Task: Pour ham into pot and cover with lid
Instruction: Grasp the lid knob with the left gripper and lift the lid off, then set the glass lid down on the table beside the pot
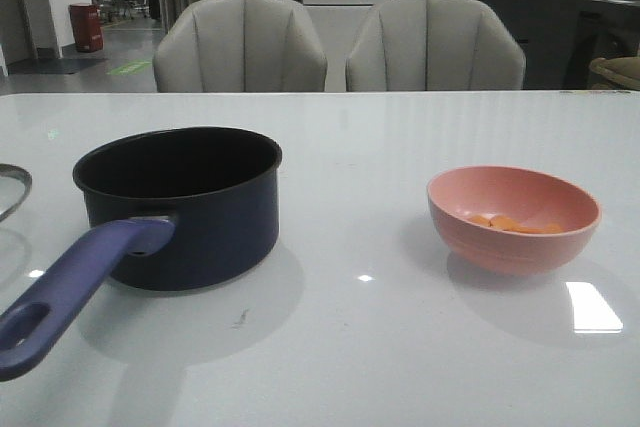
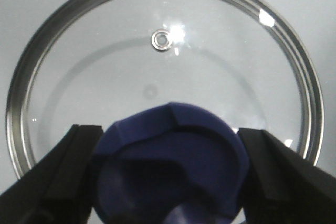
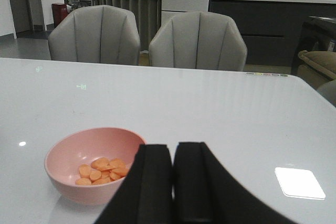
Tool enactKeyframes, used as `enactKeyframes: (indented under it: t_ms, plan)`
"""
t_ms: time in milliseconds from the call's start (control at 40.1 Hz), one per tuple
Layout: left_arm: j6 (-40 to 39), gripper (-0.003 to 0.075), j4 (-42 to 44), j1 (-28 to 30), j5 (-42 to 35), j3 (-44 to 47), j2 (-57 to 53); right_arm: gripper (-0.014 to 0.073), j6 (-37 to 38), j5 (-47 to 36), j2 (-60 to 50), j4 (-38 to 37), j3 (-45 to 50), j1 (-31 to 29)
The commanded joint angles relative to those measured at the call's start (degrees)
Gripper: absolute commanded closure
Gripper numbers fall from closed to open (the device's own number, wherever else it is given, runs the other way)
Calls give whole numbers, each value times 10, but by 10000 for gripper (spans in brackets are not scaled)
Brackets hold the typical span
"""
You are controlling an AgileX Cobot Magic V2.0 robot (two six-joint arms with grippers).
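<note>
The dark navy pot (image 1: 180,207) stands on the left of the table, its blue-purple handle (image 1: 70,292) pointing toward the front left. Orange ham (image 1: 510,223) slices lie in a salmon-pink bowl (image 1: 513,219) on the right. In the left wrist view, the glass lid (image 2: 157,40) with its metal rim is just above the table, and my left gripper (image 2: 169,171) is shut on its blue knob (image 2: 173,150). Only a sliver of the lid (image 1: 12,185) shows at the front view's left edge. My right gripper (image 3: 173,153) is shut and empty, held up higher than the bowl (image 3: 68,177) of ham (image 3: 102,170).
Two grey chairs (image 1: 240,47) (image 1: 435,47) stand behind the far edge of the white glossy table (image 1: 350,347). Bare table lies between pot and bowl. Neither arm shows in the front view.
</note>
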Motion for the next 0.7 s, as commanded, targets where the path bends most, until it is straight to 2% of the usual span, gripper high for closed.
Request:
enactKeyframes:
  t_ms: [0, 175, 499, 674]
  plan:
    - [7, 356, -14, 0, -15, -14, -14, 433, -3, -44, -11, 1, -4, -4]
    - [18, 332, -23, -6, -13, -14, 3, 433, -3, -44, -11, 1, -4, -4]
    - [29, 216, -22, -30, -16, -14, 11, 433, -3, -44, -11, 1, -4, -4]
    - [29, 197, -19, -36, -17, -14, 11, 433, -3, -44, -11, 1, -4, -4]
